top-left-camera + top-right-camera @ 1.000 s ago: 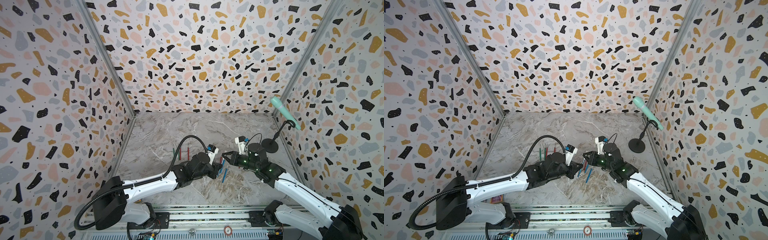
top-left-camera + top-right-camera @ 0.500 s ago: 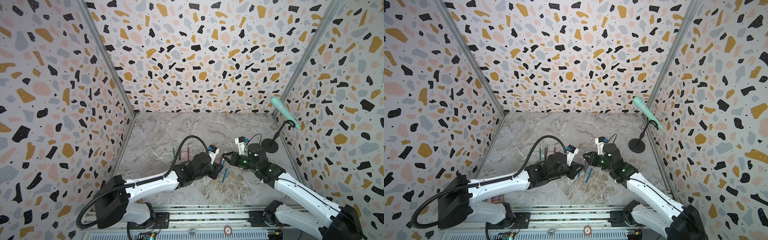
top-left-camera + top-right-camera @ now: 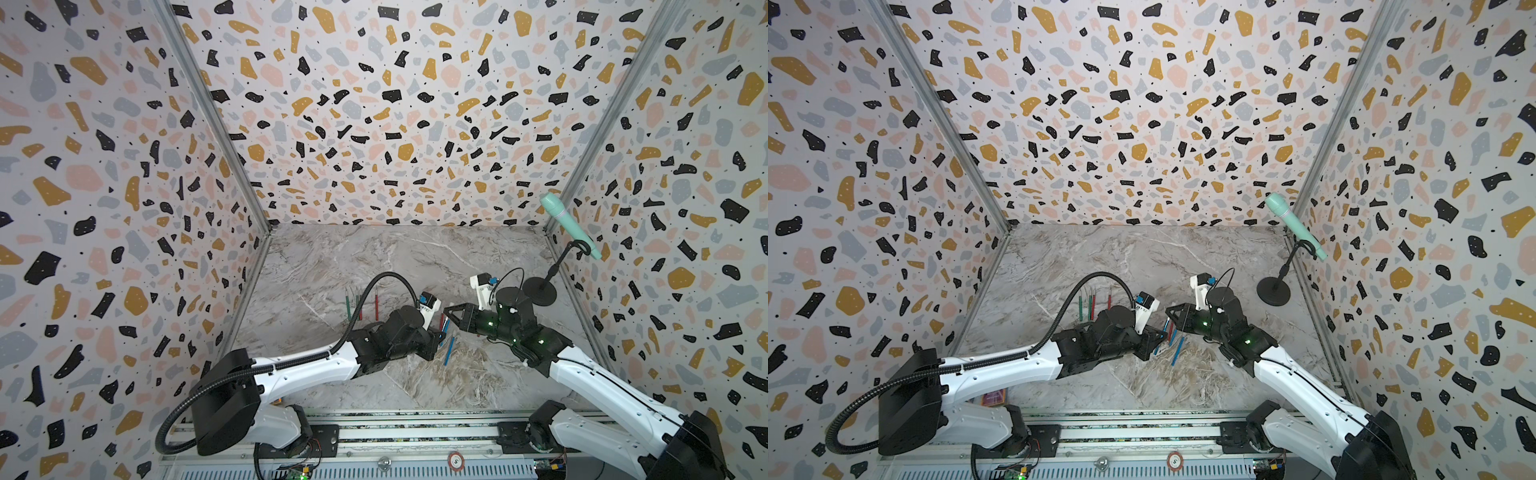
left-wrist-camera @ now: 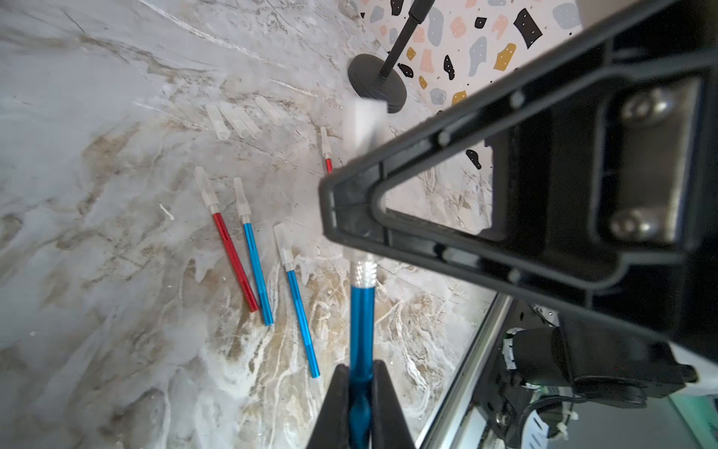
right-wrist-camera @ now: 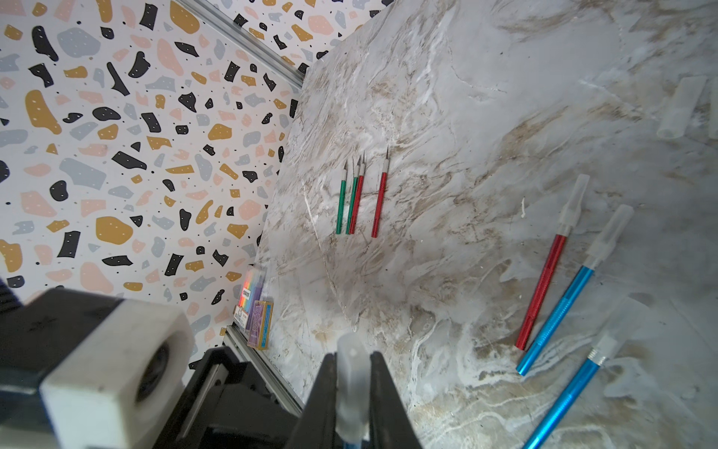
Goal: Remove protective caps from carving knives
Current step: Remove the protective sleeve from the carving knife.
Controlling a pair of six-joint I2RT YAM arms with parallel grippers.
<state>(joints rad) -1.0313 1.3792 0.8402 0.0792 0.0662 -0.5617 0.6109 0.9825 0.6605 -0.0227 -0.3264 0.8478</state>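
Left wrist view gives the clearest look: the left gripper point(image 4: 359, 412) is pinched tight on the shaft of a blue knife point(image 4: 361, 322), one finger each side. The knife points away from the camera, and its silver collar sits right at the edge of the other arm's black finger, which crosses over it.

Right wrist view fills in the rest; the right gripper point(image 5: 352, 355) is squeezed onto a frosted cap point(image 5: 351, 385), and a sliver of blue shows just below the cap. Honestly can't tell from any view whether the cap has come clear of the blade.

In both top views the two claws meet nearly tip to tip, well above the marble table point(image 3: 395, 257), toward its front and a bit right of the middle.

The capped knives point(image 4: 256, 272) lie on the table just beside the held one; a red and two blue lie roughly side by side, and another red one is half hidden behind the right arm's finger.

A few loose caps point(image 4: 235, 120) lie bunched between those knives and the round black stand base point(image 4: 377, 83); the mint-green microphone point(image 3: 569, 224) sits up on that stand by the right wall.

The bare knives point(image 5: 356, 206) are well apart from all this, over toward the left wall; two green, two red, in a rough row, grey tips all pointing the same way.

A rainbow pen pack point(image 5: 252, 295) leans at the table's front-left corner.
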